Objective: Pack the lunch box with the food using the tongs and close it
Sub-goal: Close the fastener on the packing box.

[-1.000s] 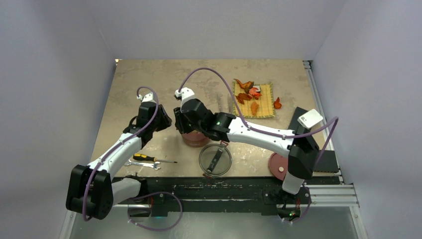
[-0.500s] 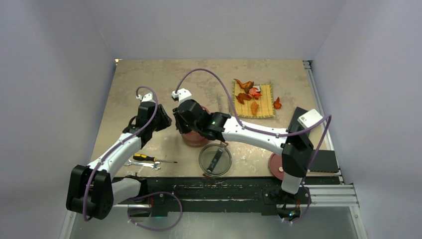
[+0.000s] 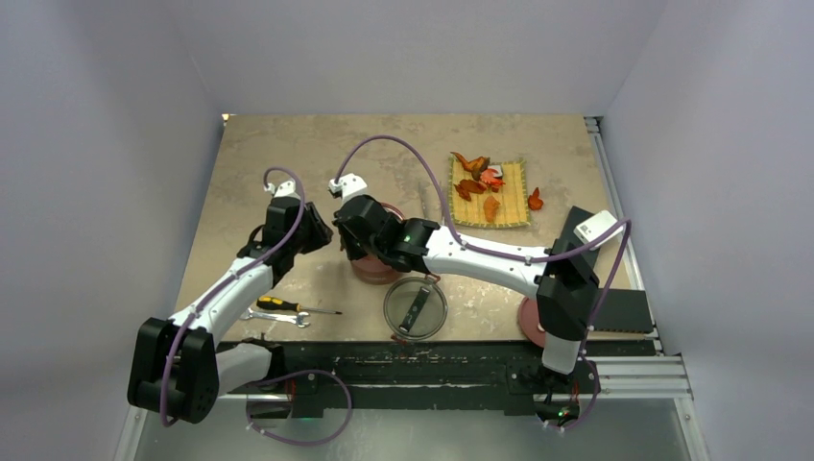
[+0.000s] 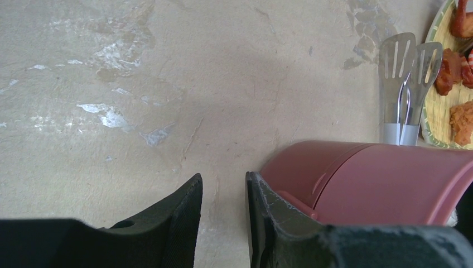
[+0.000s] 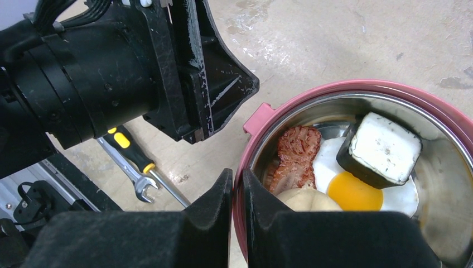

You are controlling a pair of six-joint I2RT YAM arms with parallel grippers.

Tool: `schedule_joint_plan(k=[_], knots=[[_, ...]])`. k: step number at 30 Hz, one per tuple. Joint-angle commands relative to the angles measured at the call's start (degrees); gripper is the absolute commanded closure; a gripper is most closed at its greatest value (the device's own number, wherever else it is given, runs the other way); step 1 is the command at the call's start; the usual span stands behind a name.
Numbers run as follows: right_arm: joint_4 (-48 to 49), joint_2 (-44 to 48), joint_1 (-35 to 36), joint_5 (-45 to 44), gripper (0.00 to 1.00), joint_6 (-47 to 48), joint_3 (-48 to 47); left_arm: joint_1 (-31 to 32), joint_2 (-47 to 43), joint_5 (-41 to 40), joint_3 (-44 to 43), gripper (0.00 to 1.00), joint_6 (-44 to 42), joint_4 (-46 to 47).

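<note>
Right claw [image 5: 234, 192] pinches the lunch box [image 5: 334, 89] rim, apparently steadying it and the food [image 5: 351, 192] inside; left claw [image 4: 223, 192], spread and empty, hovers beside its handle. Tongs [image 4: 404, 84] lie unused on the surface, just beside the mat [image 4: 438, 111].

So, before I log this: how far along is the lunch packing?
Done: fried egg and other pieces sit in the bowl. In hand: the right gripper pinches its rim. Still to do: food on the mat, tongs lying on the table, see-through lid off.
</note>
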State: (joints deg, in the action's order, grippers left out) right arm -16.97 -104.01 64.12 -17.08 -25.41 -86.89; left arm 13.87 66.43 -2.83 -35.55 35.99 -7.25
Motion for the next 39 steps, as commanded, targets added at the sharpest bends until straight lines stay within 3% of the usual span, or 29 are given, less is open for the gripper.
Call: schedule_joint_plan(k=[1,15,16,26,39], knots=[[-2.7,-1.2,0.4,-1.0,0.88,0.7,-0.6,-0.6,0.5,3.3,1.6,0.68,0.8,4.5],[-2.0,-1.4,0.4,0.1,0.88,0.7,2.6,-0.5,6.8,10.7,2.6,0.71,0.8,11.7],[-1.9,-1.4,0.4,0.2,1.00,-1.8,2.8,-0.5,6.9,11.4,3.0,0.71,1.0,12.7],[-0.2,-0.6,0.4,3.0,1.00,-4.8,6.2,-0.4,9.5,17.4,4.7,0.75,1.4,18.8],[1.9,-0.2,0.4,3.0,1.00,-6.0,9.0,2.2,11.1,18.5,4.3,0.81,0.9,20.9]])
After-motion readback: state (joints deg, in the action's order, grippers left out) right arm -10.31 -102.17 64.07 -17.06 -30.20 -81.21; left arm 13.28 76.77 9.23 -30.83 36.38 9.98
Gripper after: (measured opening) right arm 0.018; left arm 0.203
